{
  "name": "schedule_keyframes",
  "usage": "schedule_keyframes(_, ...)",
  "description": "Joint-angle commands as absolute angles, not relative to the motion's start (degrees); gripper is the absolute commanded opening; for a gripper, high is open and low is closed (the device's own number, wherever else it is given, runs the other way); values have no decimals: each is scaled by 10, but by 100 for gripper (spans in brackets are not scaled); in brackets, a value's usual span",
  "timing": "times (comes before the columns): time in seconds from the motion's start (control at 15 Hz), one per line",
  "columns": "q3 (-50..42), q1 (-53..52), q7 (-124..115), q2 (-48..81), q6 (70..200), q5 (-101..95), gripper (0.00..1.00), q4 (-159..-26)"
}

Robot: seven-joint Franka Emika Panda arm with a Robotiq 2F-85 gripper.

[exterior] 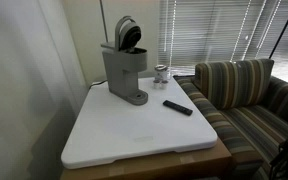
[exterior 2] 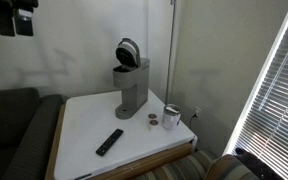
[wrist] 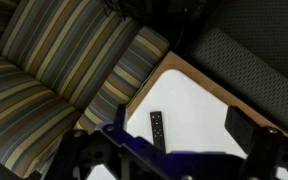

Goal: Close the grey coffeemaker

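Observation:
The grey coffeemaker point(exterior: 125, 70) stands at the back of the white table point(exterior: 134, 135), and its rounded lid point(exterior: 129, 33) is tilted up and open. It shows in both exterior views point(exterior 2: 131, 88). My gripper point(exterior 2: 12, 18) hangs high up, far to the side of the coffeemaker and well above the table. In the wrist view my gripper point(wrist: 169, 150) is open and empty, looking down on the table's corner. The coffeemaker is out of the wrist view.
A flat black remote point(exterior: 178, 107) point(exterior 2: 109, 141) point(wrist: 157, 128) lies on the table. A small white container point(exterior: 161, 74) point(exterior 2: 171, 117) stands beside the coffeemaker. A striped sofa point(exterior: 239, 90) point(wrist: 54, 70) and a dark couch point(exterior 2: 9, 130) flank the table. Window blinds point(exterior 2: 279, 90) hang behind.

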State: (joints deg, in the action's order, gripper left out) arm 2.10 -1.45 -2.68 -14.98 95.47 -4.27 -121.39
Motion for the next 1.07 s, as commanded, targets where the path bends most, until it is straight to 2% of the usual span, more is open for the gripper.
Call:
schedule_keyframes(0.0,21,-14,-27,-149,953,-43,100,-1213)
schedule_keyframes(0.4,20,-12,-26,-147,1020,-50,100,-1201)
schedule_keyframes(0.87,12,-11,7,-119,1017,-57,100,-1117)
schedule_keyframes(1.0,17,-13,-10,-140,1018,-53,100,-1138)
